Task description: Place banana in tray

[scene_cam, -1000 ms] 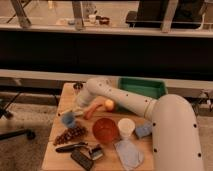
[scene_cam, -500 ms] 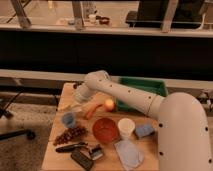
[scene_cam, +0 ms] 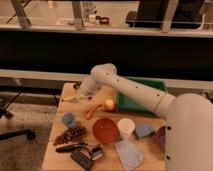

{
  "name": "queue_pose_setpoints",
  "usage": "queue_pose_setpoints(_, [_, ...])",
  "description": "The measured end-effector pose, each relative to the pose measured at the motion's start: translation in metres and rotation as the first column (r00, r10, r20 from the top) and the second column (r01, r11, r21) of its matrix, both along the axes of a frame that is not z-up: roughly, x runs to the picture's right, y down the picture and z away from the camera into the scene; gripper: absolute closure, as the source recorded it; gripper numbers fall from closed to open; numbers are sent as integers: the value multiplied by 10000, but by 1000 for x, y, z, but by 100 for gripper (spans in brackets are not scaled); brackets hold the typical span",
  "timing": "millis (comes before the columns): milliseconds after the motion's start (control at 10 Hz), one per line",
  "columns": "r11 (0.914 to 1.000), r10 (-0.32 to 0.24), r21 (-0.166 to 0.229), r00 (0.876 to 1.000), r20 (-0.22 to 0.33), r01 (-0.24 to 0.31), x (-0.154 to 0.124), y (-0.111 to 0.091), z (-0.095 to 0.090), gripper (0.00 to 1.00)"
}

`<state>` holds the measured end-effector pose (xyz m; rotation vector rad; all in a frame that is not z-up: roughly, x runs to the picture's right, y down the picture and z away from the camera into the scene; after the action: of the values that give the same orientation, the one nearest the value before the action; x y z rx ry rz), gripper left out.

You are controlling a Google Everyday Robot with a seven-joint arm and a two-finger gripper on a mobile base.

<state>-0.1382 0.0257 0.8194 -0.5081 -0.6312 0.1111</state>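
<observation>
The banana, pale yellow and slender, shows at the table's back left, just under the tip of my arm. My gripper is shut on the banana's right end, and the rest of it sticks out to the left, well above the wood. The green tray lies to the right of the gripper at the table's back edge. My white arm crosses over it and hides part of its inside.
An orange stick and a round yellow-orange fruit lie just left of the tray. Nearer are a blue cup, grapes, a red bowl, a white cup, a blue sponge, a purple bowl and a grey cloth.
My arm's elbow has risen and the gripper has shifted slightly right and up with the banana in it. The other things have stayed put.
</observation>
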Motion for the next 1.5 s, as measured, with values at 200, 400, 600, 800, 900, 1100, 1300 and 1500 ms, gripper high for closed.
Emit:
queue_pose_setpoints(200, [9983, 557, -144, 9969, -562, -566, 24, -16, 6, 100])
queue_pose_setpoints(400, [9943, 1011, -233, 9896, -1020, -1040, 48, -27, 11, 100])
queue_pose_setpoints(600, [9868, 1526, -310, 9765, -1524, -1591, 73, -39, 14, 100])
queue_pose_setpoints(800, [9757, 2058, -341, 9588, -1959, -2164, 105, -52, 14, 100])
queue_pose_setpoints(900, [9699, 2287, -343, 9497, -2141, -2413, 119, -57, 14, 100])
queue_pose_setpoints(1100, [9584, 2674, -320, 9315, -2467, -2836, 147, -65, 14, 100])
queue_pose_setpoints(1300, [9449, 3057, -284, 9101, -2799, -3261, 181, -71, 14, 100])
queue_pose_setpoints(1500, [9319, 3379, -208, 8877, -3126, -3620, 214, -74, 16, 100])
